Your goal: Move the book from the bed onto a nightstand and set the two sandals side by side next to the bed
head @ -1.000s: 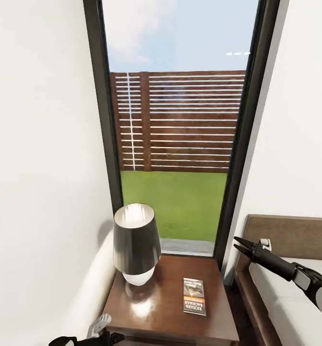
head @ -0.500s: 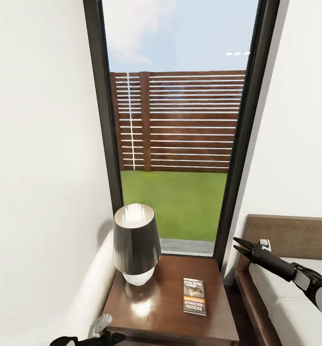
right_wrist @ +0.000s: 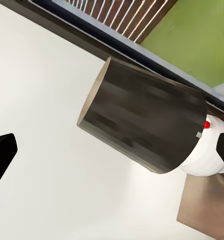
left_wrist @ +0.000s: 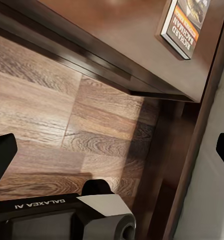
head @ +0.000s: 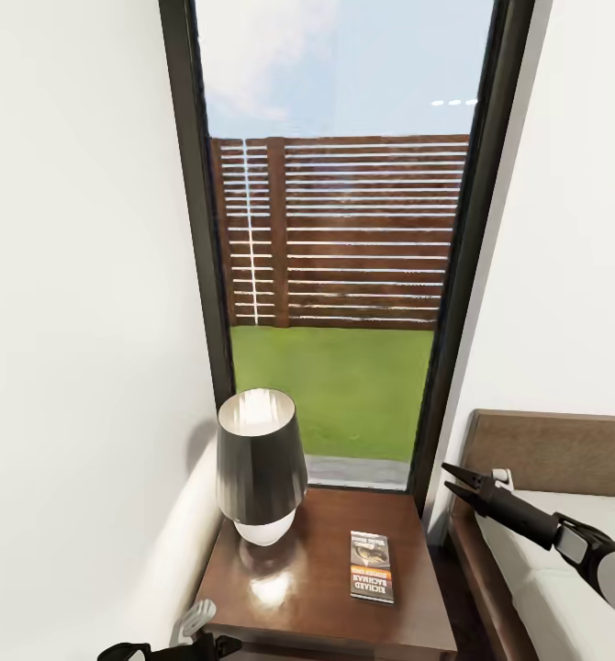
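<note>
Book (head: 372, 566): lies flat on the nightstand (head: 317, 615), right of the lamp (head: 261, 464).
Bed (head: 564, 569): just right of the nightstand.
Right tool (head: 456, 483): spread open, empty, above the bed edge.
Left tool (head: 197, 633): open, empty, at the nightstand's front corner.

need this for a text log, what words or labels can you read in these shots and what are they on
"RICHARD BACHMAN": on the cover of the book lying on the nightstand, clearest in the left wrist view.
"GALAXEA AI": on the left gripper body, seen upside down.
Smaller print on the book cover is too blurred to read.
</note>
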### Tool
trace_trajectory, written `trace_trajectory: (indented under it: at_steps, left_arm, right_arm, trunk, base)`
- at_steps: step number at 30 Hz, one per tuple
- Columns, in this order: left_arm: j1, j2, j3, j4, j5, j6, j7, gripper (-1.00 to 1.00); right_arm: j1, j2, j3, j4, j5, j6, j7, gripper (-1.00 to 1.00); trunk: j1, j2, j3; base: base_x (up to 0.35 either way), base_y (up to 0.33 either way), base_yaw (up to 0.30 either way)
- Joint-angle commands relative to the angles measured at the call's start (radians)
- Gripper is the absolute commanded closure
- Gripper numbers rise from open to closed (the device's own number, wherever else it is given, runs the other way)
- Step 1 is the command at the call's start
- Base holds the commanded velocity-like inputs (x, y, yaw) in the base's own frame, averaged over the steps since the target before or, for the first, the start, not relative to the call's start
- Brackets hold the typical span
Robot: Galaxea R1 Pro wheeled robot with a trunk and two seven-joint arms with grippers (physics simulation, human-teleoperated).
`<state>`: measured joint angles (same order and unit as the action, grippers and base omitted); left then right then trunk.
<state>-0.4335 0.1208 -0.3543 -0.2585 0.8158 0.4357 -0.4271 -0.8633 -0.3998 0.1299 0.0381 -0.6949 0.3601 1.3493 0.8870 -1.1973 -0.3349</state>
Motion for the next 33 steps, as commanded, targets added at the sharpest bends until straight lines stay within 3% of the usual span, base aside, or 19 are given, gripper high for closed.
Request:
trace_trajectory:
  at_steps: [1, 10, 22, 29, 33]
  left_arm:
    - [-0.001, 0.001, -0.003, -0.001, 0.005, 0.005, -0.001, -1.0]
    - [-0.001, -0.003, -0.003, 0.0, -0.013, -0.019, -0.001, -1.0]
    - [-0.001, -0.008, -0.003, 0.024, -0.027, -0.054, -0.001, -1.0]
    - [-0.001, -0.008, -0.003, 0.078, -0.071, -0.135, -0.002, -1.0]
    - [-0.001, -0.008, -0.003, 0.119, -0.105, -0.198, -0.002, -1.0]
  right_arm:
    - [-0.002, 0.0, 0.008, 0.004, -0.011, 0.01, 0.005, -1.0]
    - [0.002, 0.002, 0.007, 0.012, -0.01, 0.014, 0.002, -1.0]
    - [0.077, 0.016, 0.011, 0.014, 0.002, 0.007, -0.03, -1.0]
    - [0.125, 0.018, 0.013, 0.014, 0.006, -0.023, -0.065, -1.0]
    - [0.165, 0.019, 0.014, 0.014, 0.031, -0.067, -0.089, -1.0]
  trunk:
    - [0.0, -0.001, -0.001]
    - [0.0, -0.001, -0.001]
    - [0.0, -0.001, -0.001]
    - [0.0, -0.001, -0.001]
    - [0.0, -0.001, -0.001]
  base:
    - [0.0, 0.0, 0.0]
    - [0.0, 0.0, 0.0]
    - [0.0, 0.0, 0.0]
    - [0.0, 0.0, 0.0]
    - [0.0, 0.0, 0.0]
